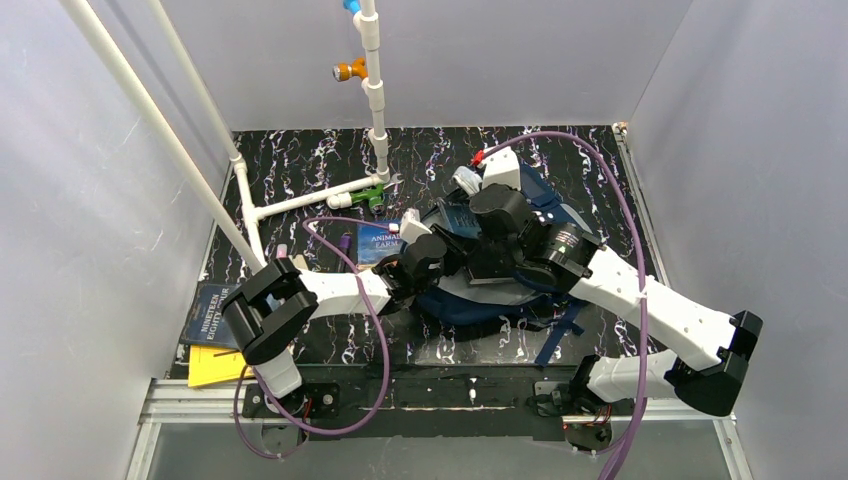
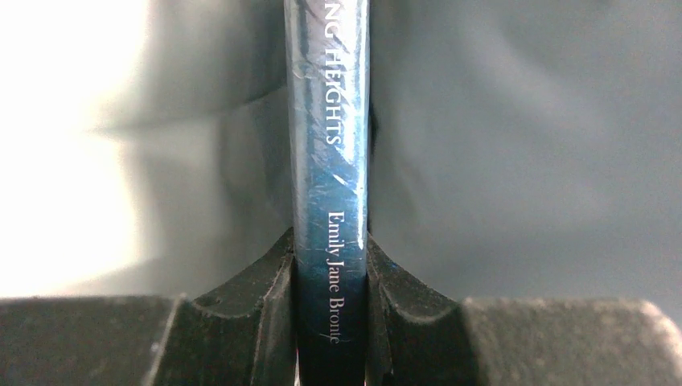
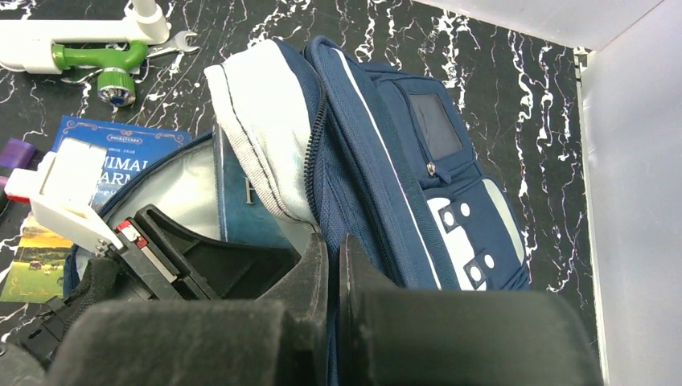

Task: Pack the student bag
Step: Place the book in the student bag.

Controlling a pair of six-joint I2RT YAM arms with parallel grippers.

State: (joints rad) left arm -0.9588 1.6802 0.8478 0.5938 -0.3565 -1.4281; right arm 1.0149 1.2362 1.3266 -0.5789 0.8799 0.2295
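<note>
The student bag [image 1: 505,300] is navy with grey-white patches and lies mid-table with its main compartment unzipped. My right gripper [image 3: 334,261] is shut on the navy fabric at the edge of the bag's [image 3: 378,161] opening and holds that flap up. My left gripper [image 2: 331,269] is shut on the spine of a dark blue book [image 2: 330,137] by Emily Jane Bronte. Grey lining surrounds that book. In the right wrist view the book [image 3: 241,201] stands inside the opening, just past the left gripper's black fingers [image 3: 201,253].
An "Animal Farm" book [image 1: 379,240] lies on the table against the bag's left side. A dark book [image 1: 211,312] and a yellow pad [image 1: 214,366] sit at the near left. A white pipe frame with a green valve [image 1: 372,195] stands behind. Walls close in left and right.
</note>
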